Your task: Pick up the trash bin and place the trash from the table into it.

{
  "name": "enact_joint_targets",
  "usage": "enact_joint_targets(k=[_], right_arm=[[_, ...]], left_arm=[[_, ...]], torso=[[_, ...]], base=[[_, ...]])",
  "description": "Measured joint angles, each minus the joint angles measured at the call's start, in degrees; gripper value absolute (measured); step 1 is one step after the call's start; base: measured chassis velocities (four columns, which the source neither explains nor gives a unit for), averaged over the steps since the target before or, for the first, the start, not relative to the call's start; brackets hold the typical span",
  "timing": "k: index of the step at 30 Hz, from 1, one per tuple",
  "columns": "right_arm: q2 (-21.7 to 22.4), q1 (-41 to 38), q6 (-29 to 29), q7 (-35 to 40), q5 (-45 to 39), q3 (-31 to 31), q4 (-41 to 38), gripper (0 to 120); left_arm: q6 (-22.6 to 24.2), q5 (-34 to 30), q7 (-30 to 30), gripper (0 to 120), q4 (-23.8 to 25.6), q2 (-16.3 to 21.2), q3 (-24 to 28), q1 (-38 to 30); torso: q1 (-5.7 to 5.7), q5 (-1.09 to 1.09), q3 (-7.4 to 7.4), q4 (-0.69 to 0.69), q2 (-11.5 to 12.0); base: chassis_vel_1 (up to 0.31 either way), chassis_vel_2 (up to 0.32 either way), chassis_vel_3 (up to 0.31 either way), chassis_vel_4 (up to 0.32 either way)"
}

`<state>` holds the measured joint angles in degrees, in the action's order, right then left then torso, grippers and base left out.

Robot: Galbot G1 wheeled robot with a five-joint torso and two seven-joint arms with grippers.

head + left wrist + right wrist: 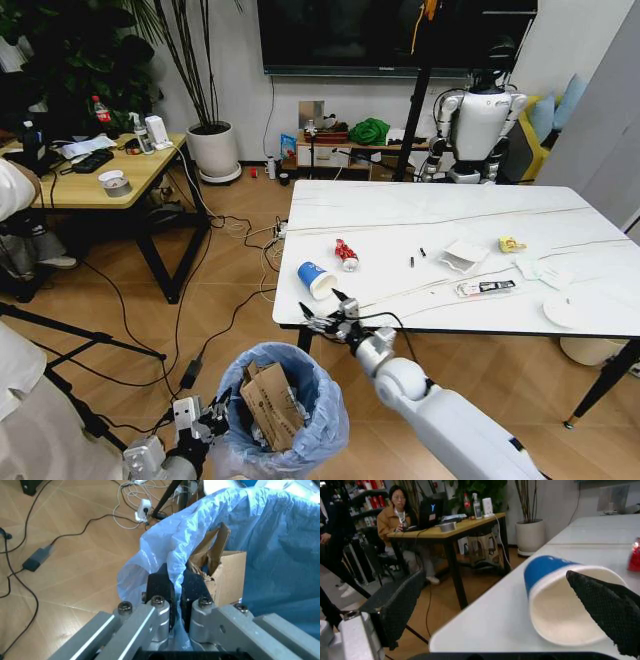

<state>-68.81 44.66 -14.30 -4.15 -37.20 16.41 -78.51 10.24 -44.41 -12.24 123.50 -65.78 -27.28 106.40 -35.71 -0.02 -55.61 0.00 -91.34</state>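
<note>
Left gripper (176, 592) fingers clenched on trash bin (285, 415) bag rim, held below tabletop (430, 215) edge; right gripper (325, 312) fingers spread around paper cup (316, 279) lying near the edge; cup light, crushable; pinch rim gently.

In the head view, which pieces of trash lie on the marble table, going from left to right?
Paper cup → crushed red can → crumpled white paper → yellow scrap → white round disc.
</note>
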Motion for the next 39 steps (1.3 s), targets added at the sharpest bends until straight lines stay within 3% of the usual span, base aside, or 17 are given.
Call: enact_joint_targets(k=[13,17,22,39], right_arm=[[-2.28,-2.58,-0.44,0.04,0.44,0.38,5.25,100],[1.62,-0.18,-0.35,-0.15,0.15,-1.22,2.48,100],[3.46,1.79,-0.23,-0.82,0.25,-2.38,1.56,100],[-3.16,-4.29,-1.23,-2.84,0.11,-0.37,11.08,100]], left_arm=[[-0.09,0.56,0.35,0,0.55,-0.26,0.13,1.04],[-0.2,0.57,0.45,0,0.49,-0.03,0.02,1.0],[-0.22,0.55,0.46,0,-0.16,0.01,0.2,0.55],[-0.2,0.25,0.36,0,0.04,-0.41,0.0,0.31]], torso=[[0.0,0.01,0.0,-0.01,0.0],[0.0,0.02,0.0,-0.02,0.0],[0.01,0.01,0.0,-0.04,0.0],[0.0,0.01,0.0,0.0,0.0]], base=[[0.0,0.0,0.0,0.0],[0.0,0.0,0.0,0.0],[0.0,0.0,0.0,0.0],[0.0,0.0,0.0,0.0]])
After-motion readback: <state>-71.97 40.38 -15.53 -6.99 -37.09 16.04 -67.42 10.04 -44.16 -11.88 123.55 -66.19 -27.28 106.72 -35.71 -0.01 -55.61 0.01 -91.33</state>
